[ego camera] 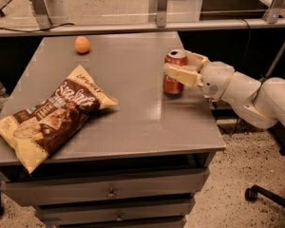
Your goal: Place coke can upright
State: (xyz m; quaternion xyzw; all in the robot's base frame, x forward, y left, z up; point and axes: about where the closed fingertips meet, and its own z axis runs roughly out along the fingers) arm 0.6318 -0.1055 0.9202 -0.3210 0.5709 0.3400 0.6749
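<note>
1. Near the right edge of the grey metal surface (133, 80) you can see the small red-orange aluminium coke can (172, 85) with its silver top, standing upright.
2. Your cream-coloured pincer (177, 64) reaches in from the right and holds the can, one finger across its front and the other behind its top rim.
3. The can's base sits at surface level; you cannot tell whether it rests there or hangs just above.
4. The white jointed arm (247, 91) stretches off past the surface's right edge.
5. Well to the left of the can lies a large yellow and brown chip bag (52, 118), flat and overhanging the front left corner.
6. A round orange fruit (82, 44) sits near the far edge, apart from both.
7. Grey drawers (109, 191) show below the front.
</note>
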